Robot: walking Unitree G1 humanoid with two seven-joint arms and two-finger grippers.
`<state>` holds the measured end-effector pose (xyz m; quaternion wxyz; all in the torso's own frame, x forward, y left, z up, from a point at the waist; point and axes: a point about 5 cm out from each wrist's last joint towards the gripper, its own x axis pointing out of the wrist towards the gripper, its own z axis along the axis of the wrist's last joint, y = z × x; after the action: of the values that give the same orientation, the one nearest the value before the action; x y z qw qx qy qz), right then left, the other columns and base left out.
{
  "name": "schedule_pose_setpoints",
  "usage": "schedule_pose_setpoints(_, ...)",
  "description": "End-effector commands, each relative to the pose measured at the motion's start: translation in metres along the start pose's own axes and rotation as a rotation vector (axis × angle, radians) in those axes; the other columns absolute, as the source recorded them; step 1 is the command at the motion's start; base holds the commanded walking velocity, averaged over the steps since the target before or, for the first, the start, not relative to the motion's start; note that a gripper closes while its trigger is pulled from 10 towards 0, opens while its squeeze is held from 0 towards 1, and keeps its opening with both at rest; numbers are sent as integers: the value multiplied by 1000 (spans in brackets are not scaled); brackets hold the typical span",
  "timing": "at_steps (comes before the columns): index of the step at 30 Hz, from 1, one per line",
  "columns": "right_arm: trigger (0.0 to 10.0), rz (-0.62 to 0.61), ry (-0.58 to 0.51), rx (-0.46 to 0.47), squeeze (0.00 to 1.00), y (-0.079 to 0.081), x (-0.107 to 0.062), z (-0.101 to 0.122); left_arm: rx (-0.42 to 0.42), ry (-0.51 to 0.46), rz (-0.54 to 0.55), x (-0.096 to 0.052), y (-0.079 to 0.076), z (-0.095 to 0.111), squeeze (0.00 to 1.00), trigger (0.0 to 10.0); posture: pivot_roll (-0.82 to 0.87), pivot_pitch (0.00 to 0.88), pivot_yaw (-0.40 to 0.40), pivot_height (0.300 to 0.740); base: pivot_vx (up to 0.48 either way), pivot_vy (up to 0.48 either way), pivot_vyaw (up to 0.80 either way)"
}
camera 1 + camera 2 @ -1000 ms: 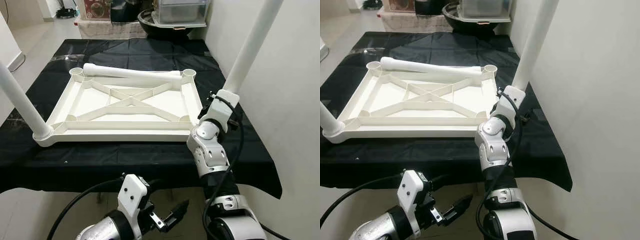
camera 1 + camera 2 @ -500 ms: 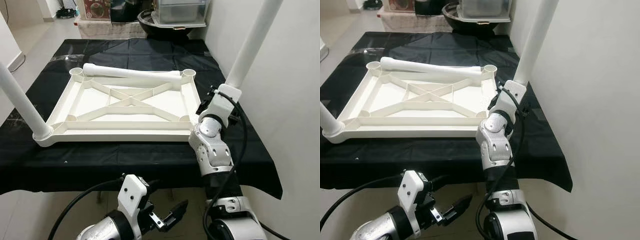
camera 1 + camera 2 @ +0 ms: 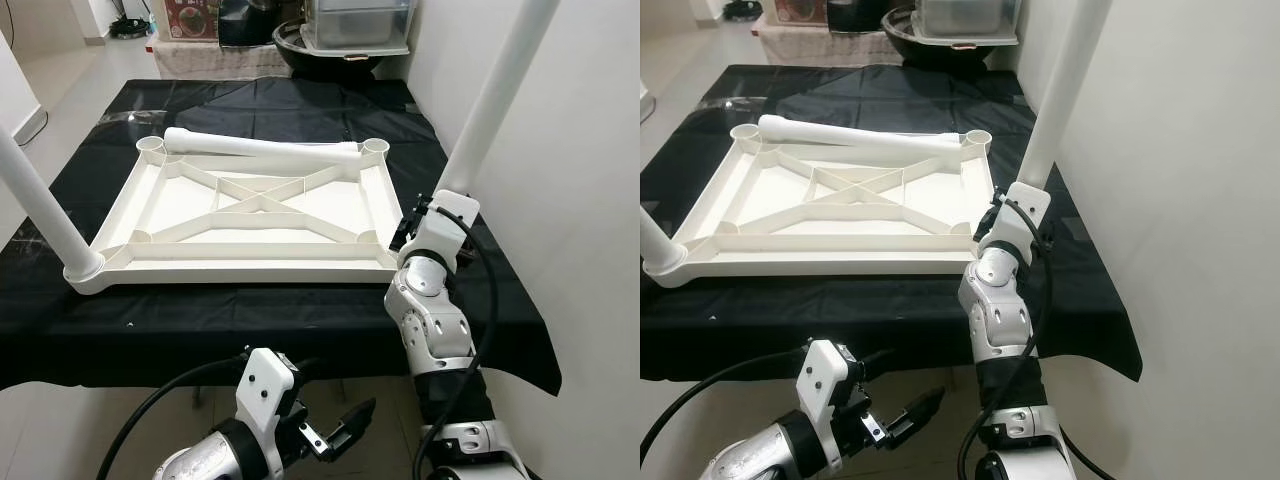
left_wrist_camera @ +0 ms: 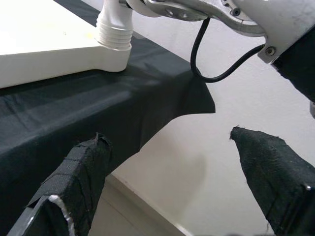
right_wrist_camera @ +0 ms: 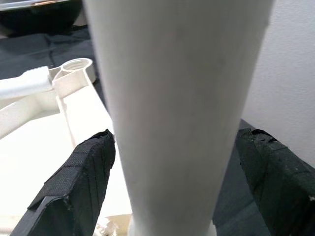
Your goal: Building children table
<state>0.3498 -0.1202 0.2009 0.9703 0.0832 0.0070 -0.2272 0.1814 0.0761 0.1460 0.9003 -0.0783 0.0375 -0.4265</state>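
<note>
both arms are silver and white – rounded metallic joint housings stacked like beads, each capped by a white plastic wrist block. the right arm (image 3: 432, 310) shows small dark screw heads dotting its silver shells, and a black cable loops from the wrist block down along its side to the lower joint. the left arm (image 3: 225, 455) has a glossy silver forearm ringed in black, a white block with two small screws, and a thick black cable arching away from it. the fingers of the left gripper (image 4: 177, 191) are long, tapered and wrapped in coarse black woven tape; those of the right gripper (image 5: 174, 172) wear the same black fabric – slightly frayed at the tips.
</note>
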Motion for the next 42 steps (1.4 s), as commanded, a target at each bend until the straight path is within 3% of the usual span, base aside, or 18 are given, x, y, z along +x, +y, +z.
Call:
schedule_pose_setpoints(1,10000,43,92,21,0,9,-14,-20,-8,8,1,0,1,-4,0,10000,82,132,-46,740,0,0,0)
schedule_pose_setpoints(17,10000,120,151,5,0,4,-25,-32,-10,10,2,0,1,-7,0,10000,78,118,-44,740,0,0,0)
schedule_pose_setpoints(42,10000,235,218,-51,0,-24,-32,-46,-4,11,-1,3,6,-10,0,10000,70,91,-42,740,0,0,0)
